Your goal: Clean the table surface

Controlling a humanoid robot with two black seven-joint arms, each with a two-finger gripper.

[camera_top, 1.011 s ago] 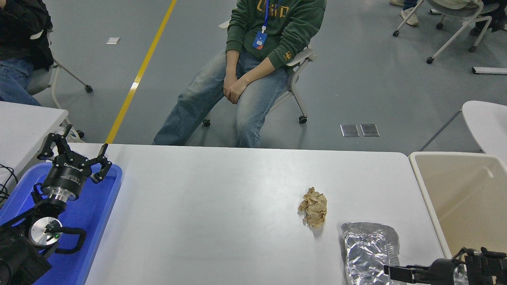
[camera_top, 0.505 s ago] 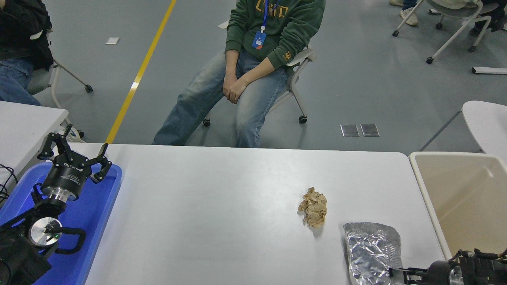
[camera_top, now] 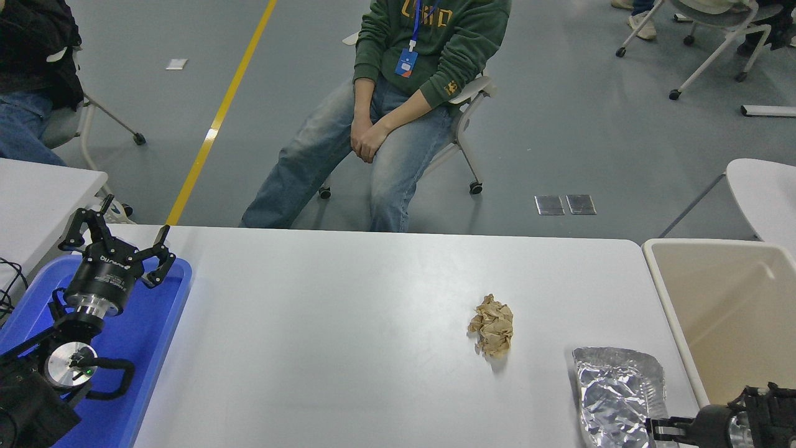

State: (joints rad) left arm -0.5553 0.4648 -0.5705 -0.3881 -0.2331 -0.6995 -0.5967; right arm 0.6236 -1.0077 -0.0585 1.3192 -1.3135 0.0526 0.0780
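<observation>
The white table surface [camera_top: 348,348] carries a crumpled brown paper ball [camera_top: 492,324] right of its middle. A crinkled sheet of silver foil [camera_top: 615,389] lies near the front right corner. My right gripper [camera_top: 654,428] comes in from the lower right corner and its black fingers pinch the foil's near edge. My left gripper [camera_top: 121,235] stands open and parked above the blue tray [camera_top: 155,336] at the left, holding nothing.
A beige bin [camera_top: 727,311] stands against the table's right end. A person in a green hoodie [camera_top: 429,43] sits on a chair just beyond the far edge. Another white table [camera_top: 37,193] adjoins at the far left.
My right gripper has drawn back to the right, and the foil has slid with it toward the beige bin. The paper ball and the left arm have not moved.
</observation>
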